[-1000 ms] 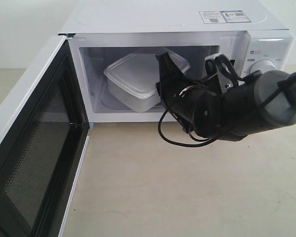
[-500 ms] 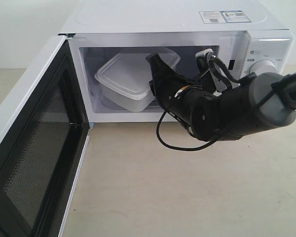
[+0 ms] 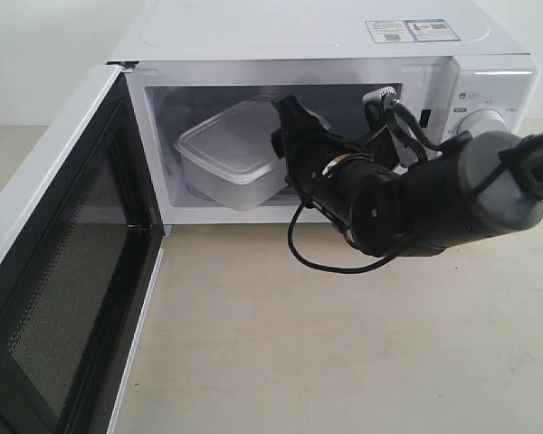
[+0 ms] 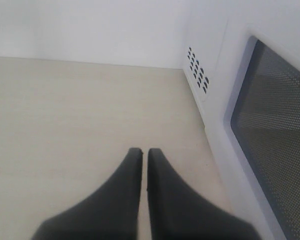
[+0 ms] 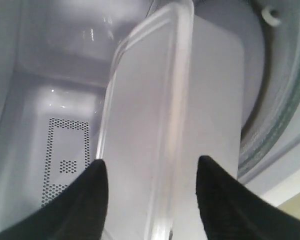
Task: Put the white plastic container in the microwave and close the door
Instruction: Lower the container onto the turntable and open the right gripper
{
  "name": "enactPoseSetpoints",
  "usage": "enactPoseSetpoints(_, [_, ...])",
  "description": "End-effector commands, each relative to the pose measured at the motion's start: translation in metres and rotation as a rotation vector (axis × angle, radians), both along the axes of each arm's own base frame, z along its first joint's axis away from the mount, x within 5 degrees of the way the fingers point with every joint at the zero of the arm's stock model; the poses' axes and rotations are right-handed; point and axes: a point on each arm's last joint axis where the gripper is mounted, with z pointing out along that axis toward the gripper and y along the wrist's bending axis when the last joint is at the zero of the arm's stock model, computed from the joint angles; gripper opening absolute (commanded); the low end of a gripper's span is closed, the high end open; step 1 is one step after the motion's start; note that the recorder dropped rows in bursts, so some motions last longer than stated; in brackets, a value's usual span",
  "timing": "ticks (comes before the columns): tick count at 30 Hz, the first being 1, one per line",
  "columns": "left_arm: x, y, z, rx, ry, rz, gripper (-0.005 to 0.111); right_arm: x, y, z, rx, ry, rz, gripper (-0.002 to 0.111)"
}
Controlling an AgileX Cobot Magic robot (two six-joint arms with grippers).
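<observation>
The right claw stands half open, gripping nothing, astride the white plastic container inside the microwave; withdraw straight back without nudging it.

A second earlier the white plastic container had hung tilted at the front of the microwave cavity, near its middle, its lid leaning toward the opening. It then travelled toward the left wall and deeper inside, and it came to lie level and lower on the cavity floor. The right gripper followed it in, moving leftward and a little upward with its arm. Its jaws, earlier pinched on the container's near end, had spread half open to either side of that end in the right wrist view.
</observation>
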Motion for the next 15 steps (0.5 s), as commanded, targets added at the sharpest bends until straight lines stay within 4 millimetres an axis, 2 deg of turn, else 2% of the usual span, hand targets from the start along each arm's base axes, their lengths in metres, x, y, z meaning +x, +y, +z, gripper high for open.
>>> enactPoseSetpoints(1, [0.000,0.000,-0.001,-0.006,-0.004,0.003,0.004,0.000,-0.003,0.017,-0.022,-0.055,0.009,0.044])
enactPoseSetpoints(7, [0.000,0.000,-0.001,-0.006,-0.004,0.003,0.004,-0.009,-0.005,0.028,-0.103,0.012,0.065,0.044])
enactPoseSetpoints(13, [0.000,0.000,-0.001,-0.006,-0.004,0.003,0.004,-0.025,-0.005,0.041,-0.364,0.009,0.280,0.044])
enactPoseSetpoints(15, [0.000,0.000,-0.001,-0.006,-0.004,0.003,0.004,-0.032,-0.005,0.043,-0.480,0.007,0.388,0.038])
